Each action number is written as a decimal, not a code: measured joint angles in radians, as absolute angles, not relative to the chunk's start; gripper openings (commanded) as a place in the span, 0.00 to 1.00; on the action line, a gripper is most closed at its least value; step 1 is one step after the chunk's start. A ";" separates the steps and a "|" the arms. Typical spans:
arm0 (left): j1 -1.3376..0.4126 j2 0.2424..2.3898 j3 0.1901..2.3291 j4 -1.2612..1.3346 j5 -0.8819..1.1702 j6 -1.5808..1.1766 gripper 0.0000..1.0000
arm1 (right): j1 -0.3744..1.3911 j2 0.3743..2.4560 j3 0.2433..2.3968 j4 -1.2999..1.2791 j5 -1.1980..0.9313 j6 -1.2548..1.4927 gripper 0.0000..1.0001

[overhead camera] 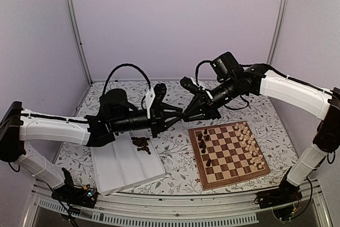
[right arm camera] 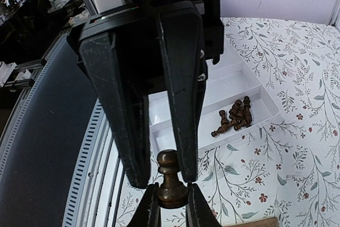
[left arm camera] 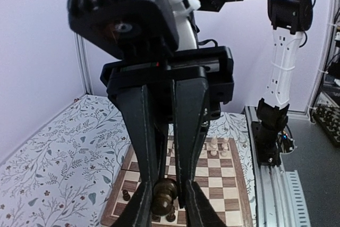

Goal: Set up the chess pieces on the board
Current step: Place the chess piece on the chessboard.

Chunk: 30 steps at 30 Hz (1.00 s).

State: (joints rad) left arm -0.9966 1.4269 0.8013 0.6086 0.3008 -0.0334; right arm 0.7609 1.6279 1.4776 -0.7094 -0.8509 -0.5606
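one dark pawn pinched between both grippers' fingertips, above table.

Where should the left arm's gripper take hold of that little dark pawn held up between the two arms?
At its round head end. The right gripper is shut around the pawn at its base, so only the round head sticks out free. The left gripper does best coming straight at it from the opposite side, one finger on either side of the head.

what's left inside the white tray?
A small heap of dark brown chess pieces lies in one end compartment of the white tray. The other visible compartments look bare; the left gripper's fingers cover part of the tray.
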 measured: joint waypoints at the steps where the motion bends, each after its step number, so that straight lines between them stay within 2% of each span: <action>1: -0.992 1.427 0.803 0.609 0.308 -0.040 0.15 | 0.761 1.628 1.477 -0.709 -0.852 -0.561 0.13; 4: -0.978 1.430 0.809 0.609 0.332 -0.058 0.09 | 0.761 1.628 1.478 -0.709 -0.852 -0.561 0.20; 10: -0.966 1.490 0.872 0.594 0.378 -0.064 0.07 | 0.758 1.604 1.438 -0.698 -0.796 -0.566 0.50; 14: -0.966 1.552 0.977 0.526 0.385 -0.052 0.07 | 0.725 1.514 1.311 -0.691 -0.711 -0.582 0.60; 24: -0.973 1.849 1.423 0.139 0.366 0.029 0.06 | 0.262 1.193 1.008 -0.640 -0.681 -0.612 0.66; 30: -0.980 2.056 1.697 -0.144 0.339 0.084 0.06 | 0.176 1.110 0.853 -0.545 -0.645 -0.571 0.67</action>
State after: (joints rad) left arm -0.9802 2.0563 1.6966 -0.1444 0.3393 0.0837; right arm 0.1761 1.1103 0.8528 -0.5453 -0.6445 -0.5713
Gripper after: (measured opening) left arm 0.101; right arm 0.665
